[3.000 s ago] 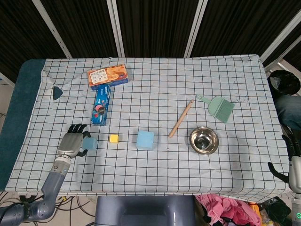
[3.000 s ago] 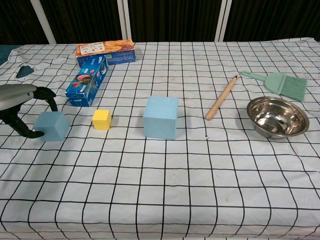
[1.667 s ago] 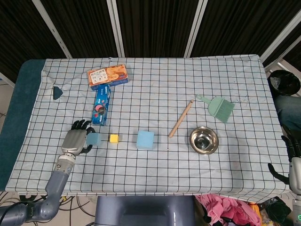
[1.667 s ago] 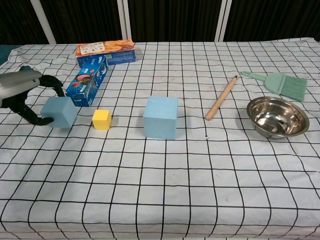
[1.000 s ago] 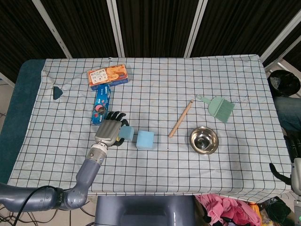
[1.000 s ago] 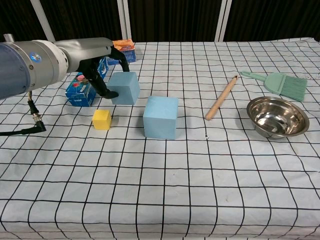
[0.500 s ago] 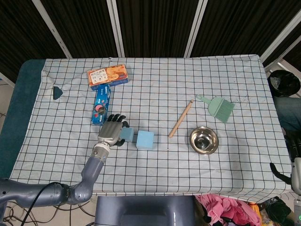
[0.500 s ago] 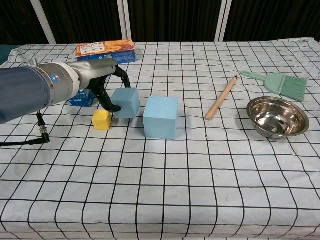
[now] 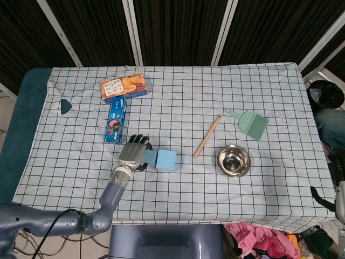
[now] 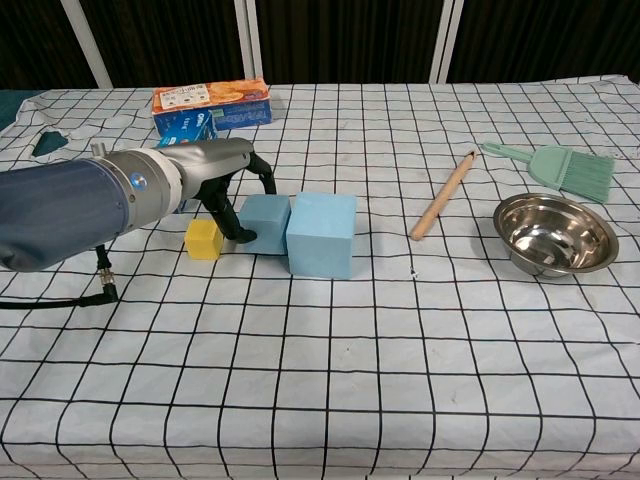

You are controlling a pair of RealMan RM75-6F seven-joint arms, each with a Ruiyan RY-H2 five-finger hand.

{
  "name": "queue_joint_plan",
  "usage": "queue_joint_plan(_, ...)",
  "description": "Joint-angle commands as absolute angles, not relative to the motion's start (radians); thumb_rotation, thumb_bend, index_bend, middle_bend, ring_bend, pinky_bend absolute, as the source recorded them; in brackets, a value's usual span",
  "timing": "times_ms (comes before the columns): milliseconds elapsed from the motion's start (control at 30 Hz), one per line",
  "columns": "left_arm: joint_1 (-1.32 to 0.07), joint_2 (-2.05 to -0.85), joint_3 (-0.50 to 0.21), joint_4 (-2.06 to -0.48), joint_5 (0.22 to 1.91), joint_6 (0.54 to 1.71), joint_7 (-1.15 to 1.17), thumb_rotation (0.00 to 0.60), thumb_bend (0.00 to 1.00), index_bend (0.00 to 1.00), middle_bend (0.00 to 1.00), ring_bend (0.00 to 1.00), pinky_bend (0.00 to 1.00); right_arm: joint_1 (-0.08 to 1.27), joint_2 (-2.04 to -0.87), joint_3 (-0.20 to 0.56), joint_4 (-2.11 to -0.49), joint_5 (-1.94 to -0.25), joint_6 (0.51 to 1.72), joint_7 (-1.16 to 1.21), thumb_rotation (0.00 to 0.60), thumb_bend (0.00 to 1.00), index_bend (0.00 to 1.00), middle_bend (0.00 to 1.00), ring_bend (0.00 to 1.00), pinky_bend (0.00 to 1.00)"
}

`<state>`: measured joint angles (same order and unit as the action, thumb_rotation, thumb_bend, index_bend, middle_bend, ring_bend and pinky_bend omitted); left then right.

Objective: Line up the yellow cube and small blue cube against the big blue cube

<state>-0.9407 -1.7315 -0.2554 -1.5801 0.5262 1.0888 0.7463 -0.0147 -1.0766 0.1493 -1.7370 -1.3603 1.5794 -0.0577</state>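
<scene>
The big blue cube [image 9: 166, 160] [image 10: 321, 233] sits mid-table. The small blue cube [image 9: 150, 157] [image 10: 265, 223] is held just above the cloth, touching the big cube's left face. My left hand [image 9: 133, 153] [image 10: 226, 174] grips the small cube from its left, fingers over the top and thumb low at the front. The yellow cube [image 10: 203, 239] lies just left of the small cube, a little apart and under my wrist; the head view hides it. Only a sliver of my right hand [image 9: 337, 189] shows at the table's right edge, thumb apart, holding nothing.
An orange biscuit box [image 9: 123, 87] and a blue cookie pack [image 9: 116, 122] lie at the back left. A wooden stick [image 9: 207, 136], a green brush [image 9: 249, 122] and a steel bowl [image 9: 233, 160] lie to the right of the cubes.
My left hand carried the small blue cube rightward over the yellow cube and is lowering it against the big blue cube's left side. The right hand stayed put.
</scene>
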Motion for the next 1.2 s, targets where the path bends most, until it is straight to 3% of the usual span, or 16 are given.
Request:
queue_joint_plan(33, -0.948, -1.749, -0.253, -1.558, 0.523, 1.088, 0.745, 0.6, 0.38, 0.43, 0.12, 0.0, 0.0, -0.014, -1.076, 0.149, -1.737, -1.361, 1.579, -0.057, 0.6, 0.2, 0.1, 0.07, 0.21, 0.12)
queue_joint_plan(900, -0.973, -1.82, -0.239, -1.499, 0.525, 1.114, 0.781, 0.6, 0.37, 0.41, 0.11, 0.0, 0.0, -0.019, -1.072, 0.153, -1.737, -1.361, 1.585, -0.045, 0.6, 0.2, 0.1, 0.07, 0.21, 0.12)
queue_joint_plan(1200, -0.972, -1.828, -0.239, -1.494, 0.537, 1.115, 0.781, 0.6, 0.31, 0.34, 0.11, 0.0, 0.0, -0.02, -1.072, 0.154, -1.738, -1.361, 1.586, -0.045, 0.6, 0.2, 0.1, 0.07, 0.21, 0.12)
